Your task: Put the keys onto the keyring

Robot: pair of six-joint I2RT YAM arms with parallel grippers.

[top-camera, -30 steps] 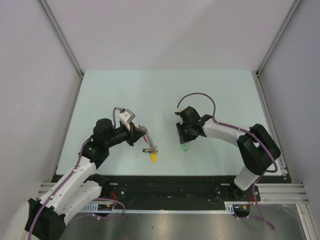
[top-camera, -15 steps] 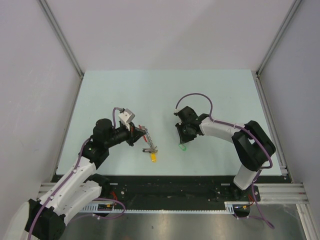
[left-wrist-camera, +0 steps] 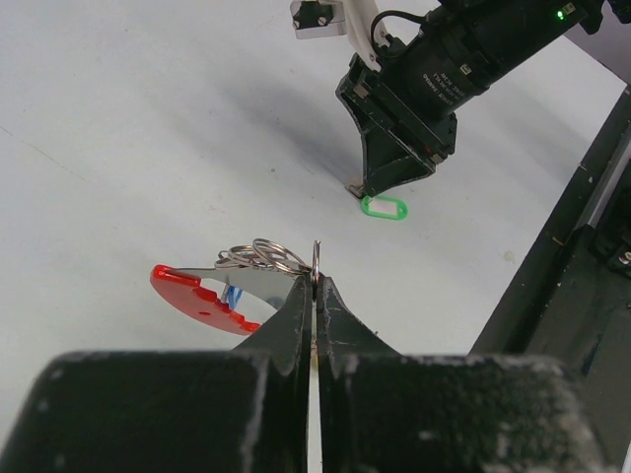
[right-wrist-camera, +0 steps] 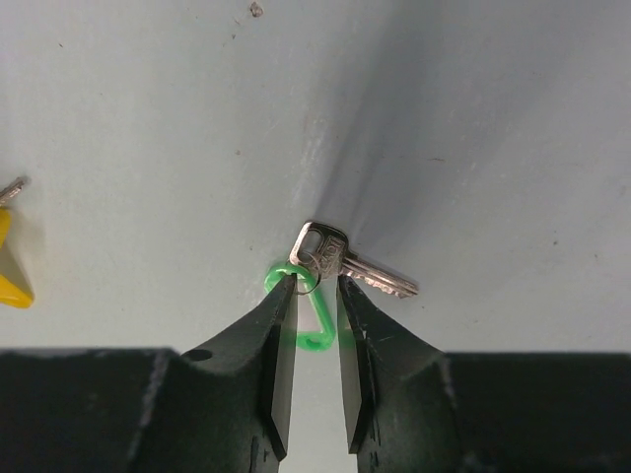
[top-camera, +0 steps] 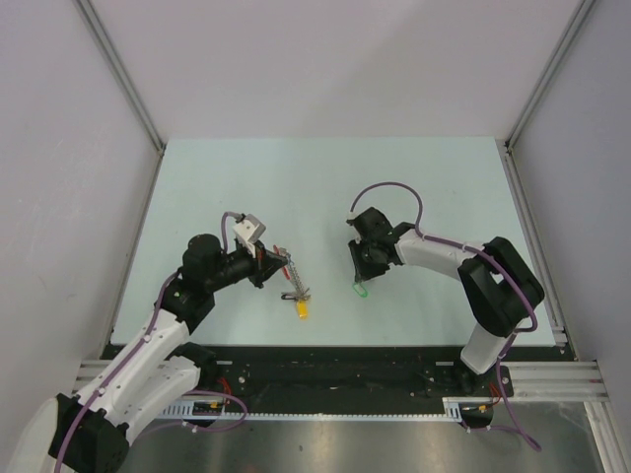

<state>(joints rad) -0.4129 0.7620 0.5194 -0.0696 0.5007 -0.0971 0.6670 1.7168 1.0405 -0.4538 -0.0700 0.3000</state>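
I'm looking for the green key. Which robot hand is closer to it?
Right. The right gripper straddles the green key with its fingers; the left gripper is off to one side, clamped on the keyring.

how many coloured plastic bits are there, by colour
red piece: 1
blue piece: 1
green tag: 1
yellow tag: 1
total: 4

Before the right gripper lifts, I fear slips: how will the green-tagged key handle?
The key looks thin, flat metal: probably light, slippery. A small ring links it to the green tag, so it would likely dangle.
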